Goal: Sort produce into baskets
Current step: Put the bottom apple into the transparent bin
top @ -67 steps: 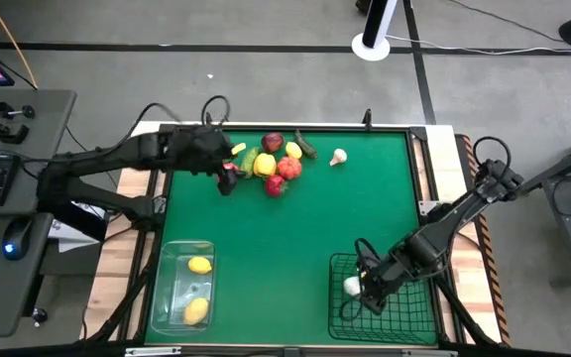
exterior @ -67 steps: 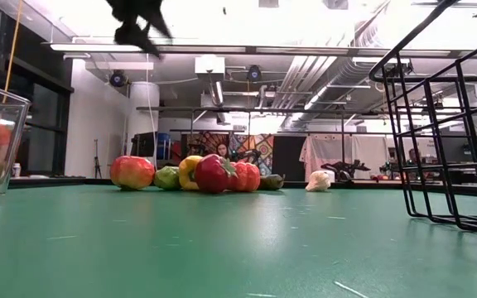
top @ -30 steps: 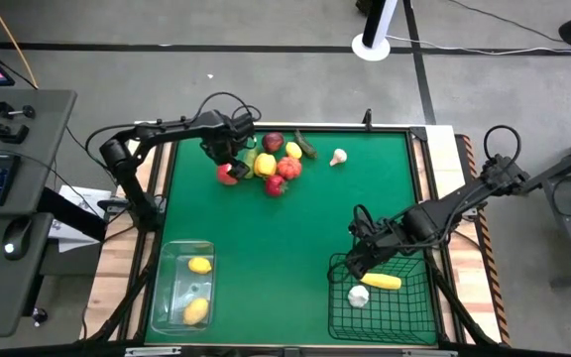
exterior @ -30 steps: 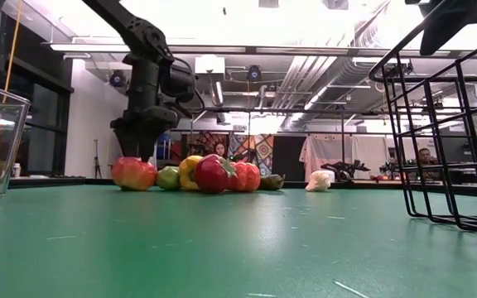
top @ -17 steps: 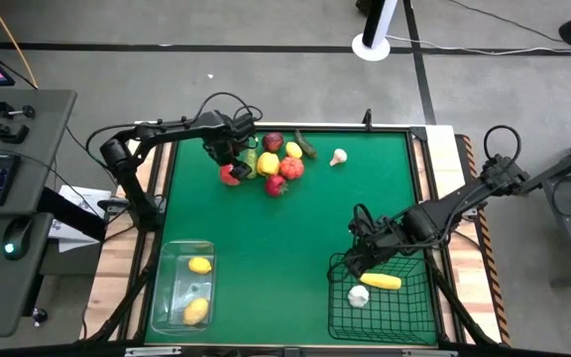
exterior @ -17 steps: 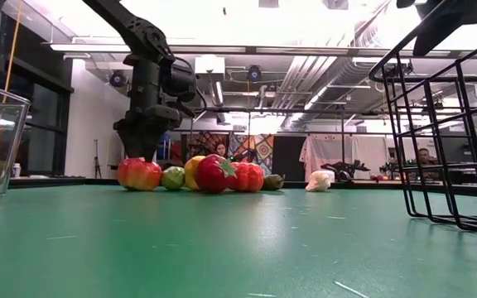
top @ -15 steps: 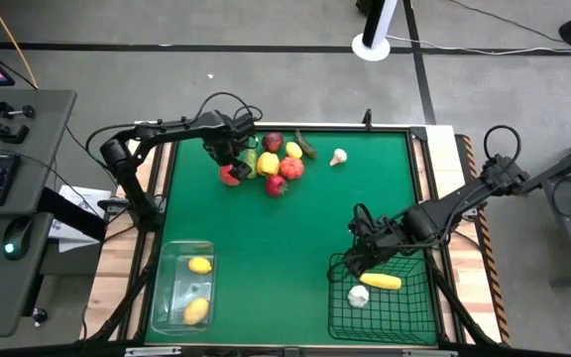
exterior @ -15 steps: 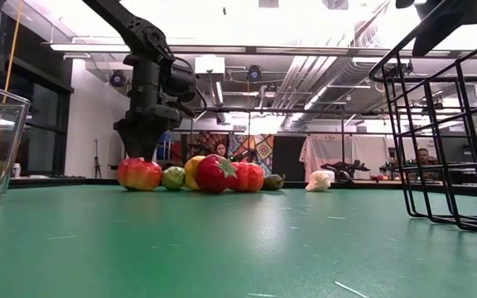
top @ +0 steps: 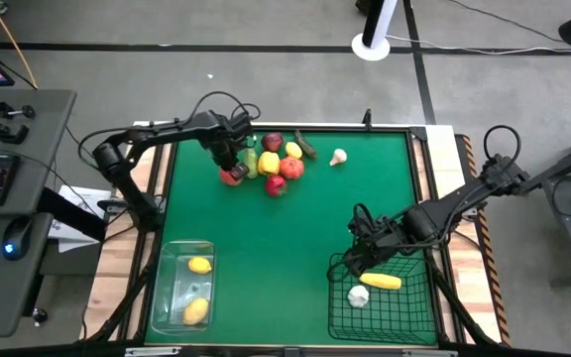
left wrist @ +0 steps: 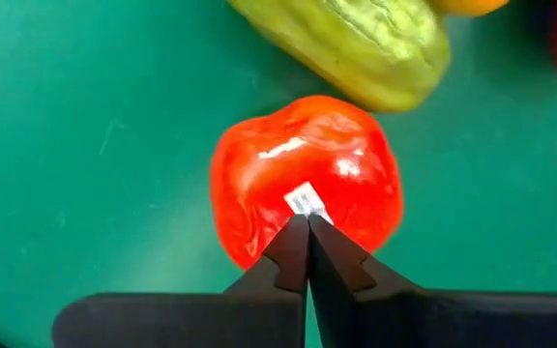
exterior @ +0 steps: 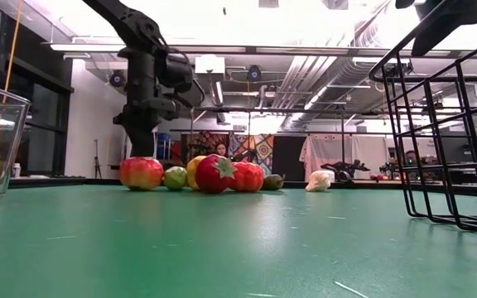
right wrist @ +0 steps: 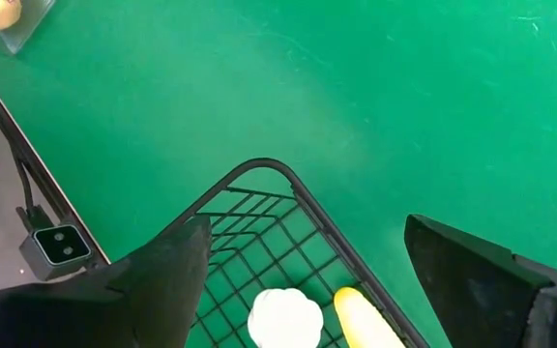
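Note:
The red tomato (left wrist: 303,159) (top: 231,177) rests on the green mat at the left end of the produce pile (top: 276,164), beside a green vegetable (left wrist: 356,43). My left gripper (left wrist: 306,220) (exterior: 143,136) is shut and empty; the low view shows it a little above the tomato (exterior: 142,173). My right gripper (right wrist: 306,232) (top: 363,248) stands open over the far left corner of the black wire basket (top: 333,297), which holds a white garlic (right wrist: 283,317) and a long yellow piece (top: 380,282). The clear bin (top: 164,283) holds two lemons.
The pile also has a yellow pepper (top: 268,164), red apples (top: 273,142), a lemon (top: 292,150) and a dark cucumber (top: 306,147); a second garlic (top: 338,156) lies apart to their right. Bare green mat stretches between the pile and both containers.
My left gripper has come down and shut over the red tomato without taking hold of it. The tomato has slid slightly toward the pile and still sits on the mat. My right arm has moved sideways and risen a little.

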Action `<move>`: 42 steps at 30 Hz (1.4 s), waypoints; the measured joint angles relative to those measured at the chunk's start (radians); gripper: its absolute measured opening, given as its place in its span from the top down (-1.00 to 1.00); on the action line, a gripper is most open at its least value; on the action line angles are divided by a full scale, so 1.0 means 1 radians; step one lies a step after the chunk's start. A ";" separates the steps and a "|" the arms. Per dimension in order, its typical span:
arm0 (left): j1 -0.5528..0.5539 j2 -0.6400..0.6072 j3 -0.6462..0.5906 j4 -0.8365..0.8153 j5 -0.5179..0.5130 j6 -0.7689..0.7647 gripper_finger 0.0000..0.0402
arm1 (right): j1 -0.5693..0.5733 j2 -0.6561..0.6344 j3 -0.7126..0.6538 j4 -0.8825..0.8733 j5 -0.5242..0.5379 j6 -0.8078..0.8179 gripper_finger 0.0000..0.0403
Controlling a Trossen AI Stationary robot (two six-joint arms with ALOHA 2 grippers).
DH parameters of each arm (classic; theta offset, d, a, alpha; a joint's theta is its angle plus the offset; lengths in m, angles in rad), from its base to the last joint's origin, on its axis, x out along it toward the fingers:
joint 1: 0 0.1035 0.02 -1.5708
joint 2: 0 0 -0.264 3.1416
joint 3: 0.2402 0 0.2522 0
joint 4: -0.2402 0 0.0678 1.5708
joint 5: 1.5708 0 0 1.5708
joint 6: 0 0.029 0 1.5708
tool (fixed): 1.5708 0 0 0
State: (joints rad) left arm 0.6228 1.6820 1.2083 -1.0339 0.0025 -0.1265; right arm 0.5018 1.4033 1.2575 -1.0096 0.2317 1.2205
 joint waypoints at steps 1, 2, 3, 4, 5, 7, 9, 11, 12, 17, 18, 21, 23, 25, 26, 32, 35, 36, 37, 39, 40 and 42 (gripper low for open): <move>0.000 -0.020 0.000 -0.002 0.000 0.000 0.97 | 0.000 0.000 0.000 0.000 0.000 -0.006 -0.67; 0.000 -0.040 0.000 -0.003 0.001 0.000 0.97 | 0.000 0.000 0.000 0.001 0.001 -0.011 -0.67; 0.000 -0.060 0.001 -0.006 0.000 0.000 0.97 | 0.000 0.000 0.000 0.001 0.001 -0.016 -0.67; 0.000 -0.079 0.001 -0.008 0.001 0.000 0.97 | 0.000 0.000 0.000 0.002 0.001 -0.017 -0.67; 0.000 -0.096 0.001 -0.008 0.001 0.001 0.97 | 0.000 0.000 0.000 0.002 0.001 -0.018 -0.67; -0.001 -0.133 0.001 -0.007 0.001 0.014 0.98 | 0.000 0.000 0.000 0.002 0.001 -0.017 -0.67; -0.002 -0.166 0.003 -0.005 0.001 0.033 0.99 | 0.000 0.000 0.000 0.002 0.001 -0.018 -0.67; -0.002 -0.184 0.004 0.003 0.002 0.073 1.00 | 0.000 0.000 0.000 0.004 0.001 -0.027 -0.67; -0.002 -0.188 0.004 0.008 0.006 0.093 0.97 | 0.000 0.000 0.000 0.005 0.001 -0.032 -0.67; -0.001 -0.181 0.004 0.006 0.081 0.160 0.64 | 0.000 0.000 0.000 0.005 0.001 -0.033 -0.67; -0.001 -0.179 0.004 0.002 0.083 0.168 0.54 | 0.000 0.000 0.000 0.005 0.002 -0.033 -0.67; -0.001 -0.180 0.004 -0.011 0.084 0.217 0.20 | 0.000 0.000 0.000 0.005 0.002 -0.026 -0.67; 0.002 -0.180 0.006 -0.029 0.080 0.243 -0.03 | 0.000 0.000 0.000 0.005 0.002 -0.025 -0.67; 0.014 -0.180 0.006 -0.069 0.068 0.262 -0.23 | 0.000 0.000 0.000 0.005 0.001 -0.013 -0.67; 0.021 -0.176 0.006 -0.081 0.065 0.268 -0.32 | 0.000 0.000 0.000 0.005 0.001 -0.006 -0.67; 0.052 -0.110 0.006 -0.132 0.066 0.258 -0.63 | -0.008 0.000 0.000 0.006 0.001 0.033 -0.67; 0.052 -0.064 0.006 -0.101 0.091 0.232 -0.67 | -0.024 0.000 0.000 0.013 0.001 0.036 -0.67; 0.049 -0.049 0.006 -0.086 0.094 0.226 -0.68 | -0.030 0.000 0.000 0.015 0.001 0.036 -0.67; 0.045 -0.034 0.006 -0.071 0.095 0.217 -0.68 | -0.036 0.000 0.000 0.018 0.001 0.036 -0.67; 0.039 -0.006 0.006 -0.026 0.096 0.208 -0.68 | -0.046 0.000 0.000 0.027 0.001 0.036 -0.67; 0.036 0.006 0.006 -0.006 0.096 0.203 -0.68 | -0.052 0.000 0.000 0.030 0.001 0.036 -0.67; 0.036 0.029 0.006 0.026 0.093 0.181 -0.68 | -0.058 0.000 0.000 0.036 0.001 0.036 -0.67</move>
State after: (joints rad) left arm 0.6590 1.7107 1.2144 -1.0076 0.0956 0.0546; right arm 0.4439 1.4036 1.2579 -0.9739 0.2329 1.2564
